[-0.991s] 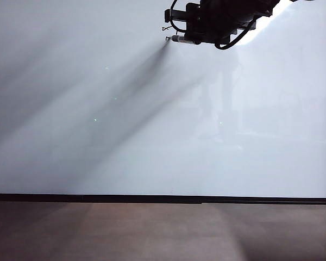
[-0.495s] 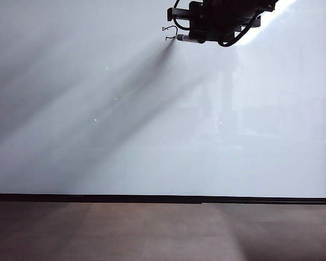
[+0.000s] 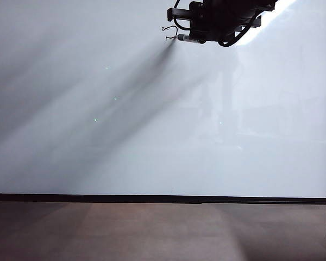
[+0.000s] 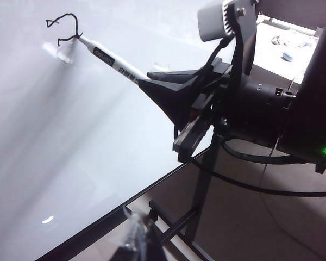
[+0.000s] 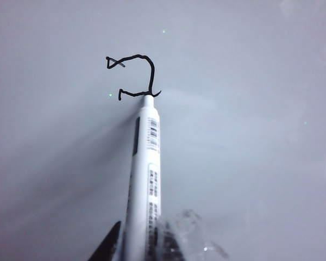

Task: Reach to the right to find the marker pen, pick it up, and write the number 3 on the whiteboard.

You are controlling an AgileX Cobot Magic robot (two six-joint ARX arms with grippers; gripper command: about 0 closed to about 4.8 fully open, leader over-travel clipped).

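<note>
The whiteboard [image 3: 152, 136] fills most of the exterior view. My right gripper [image 3: 195, 36] hangs at its top, right of centre, shut on the marker pen [image 3: 186, 38]. In the right wrist view the pen [image 5: 145, 179] has a pale labelled barrel, and its tip touches the board at the lower end of a wobbly black line, the number 3 [image 5: 151, 76]. The left wrist view shows the same pen [image 4: 111, 57], the black line [image 4: 75, 23] and the right gripper [image 4: 168, 89] from the side. My left gripper [image 4: 138, 236] stays off the board's corner, its fingers together and empty.
A thin black frame [image 3: 152, 198] borders the board along its near edge, with brown floor below it. Beyond the board's corner stands a black metal stand [image 4: 201, 196]. Cables loop under the right arm [image 4: 271, 114].
The pen tip has shifted slightly right along the board and the black line's lower stroke has grown. Over the last half second almost nothing moved. The left arm is still.
</note>
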